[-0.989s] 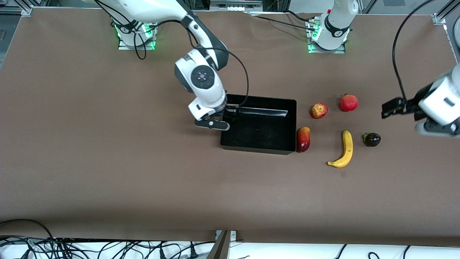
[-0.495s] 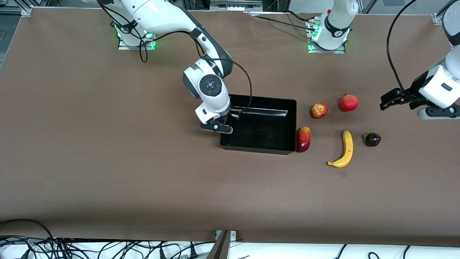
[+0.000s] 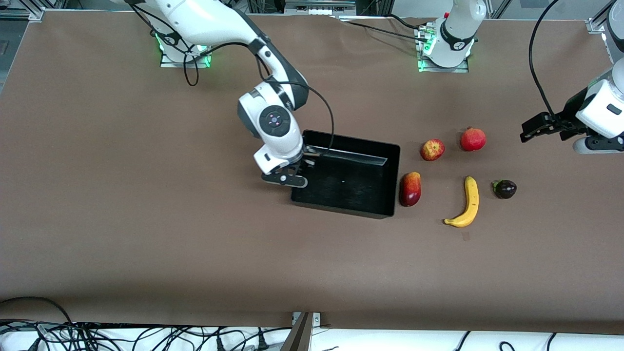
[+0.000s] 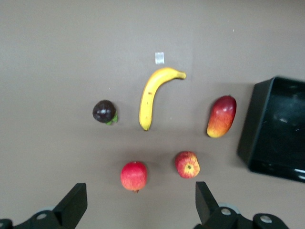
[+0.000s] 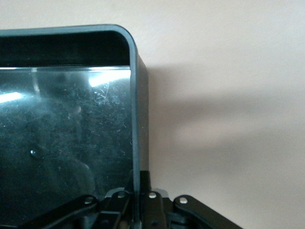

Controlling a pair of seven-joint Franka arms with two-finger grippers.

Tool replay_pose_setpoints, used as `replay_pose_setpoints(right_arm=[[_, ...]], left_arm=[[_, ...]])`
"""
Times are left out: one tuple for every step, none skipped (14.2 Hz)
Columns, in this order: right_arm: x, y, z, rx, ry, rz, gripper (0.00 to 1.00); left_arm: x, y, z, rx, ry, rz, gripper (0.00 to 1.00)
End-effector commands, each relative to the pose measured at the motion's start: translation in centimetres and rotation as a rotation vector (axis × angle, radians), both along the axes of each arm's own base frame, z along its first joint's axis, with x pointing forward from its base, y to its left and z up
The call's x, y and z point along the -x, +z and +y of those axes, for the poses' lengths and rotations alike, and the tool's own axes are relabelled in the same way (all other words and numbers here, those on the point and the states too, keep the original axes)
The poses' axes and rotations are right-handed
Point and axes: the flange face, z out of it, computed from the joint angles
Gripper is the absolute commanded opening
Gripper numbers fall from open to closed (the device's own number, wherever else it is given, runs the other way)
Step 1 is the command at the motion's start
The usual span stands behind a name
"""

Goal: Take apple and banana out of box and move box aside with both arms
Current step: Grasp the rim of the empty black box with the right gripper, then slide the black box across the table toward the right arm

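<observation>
Box (image 3: 358, 207) sits mid-frame, its wall clamped between the right gripper's (image 3: 303, 163) fingers; left gripper (image 4: 138, 202), fingers apart, hangs over fruit at frame's right. No writing is readable.

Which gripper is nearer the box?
Right. The right gripper is shut on the box wall at the right arm's end; the left gripper hangs open past the fruit, toward the left arm's end.

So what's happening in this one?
The right gripper is shut on the wall of the black box at the end toward the right arm. The box is empty; the apple and banana lie on the table beside it, among three other fruits. The left gripper hangs open over the table's left-arm end.
</observation>
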Motion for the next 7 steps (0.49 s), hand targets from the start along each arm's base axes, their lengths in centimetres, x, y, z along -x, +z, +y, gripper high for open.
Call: replay_pose_setpoints(right_arm=[[-1.6,6.4,-4.8,0.001,0.097,0.037,0.0],[-2.3,8.1,-7.0,0.008,0.145,0.053,0.0],[-3.2,9.0,-10.0,0.025,0.18,0.079,0.0],[-4.0,10.0,-12.8,0.034,0.238,0.093,0.0],[-4.6,10.7,-16.1,0.047,0.292,0.107,0.0],[-4.9,10.9,-19.5,0.052,0.324,0.115,0.0],[-4.9,10.8,-23.0,0.052,0.347,0.124,0.0]], left_arm=[[0.7,0.5,0.0,0.011,0.015,0.01,1.0],[0.8,0.6,-0.4,0.009,0.012,0.015,1.0],[0.8,0.5,-0.4,0.009,0.012,0.019,1.0],[0.8,0.7,-0.4,0.009,0.012,0.016,1.0],[0.8,0.7,-0.5,0.009,0.01,0.016,1.0],[0.8,0.8,-0.5,0.009,0.01,0.013,1.0],[0.8,0.8,-0.7,0.009,0.007,0.013,1.0]])
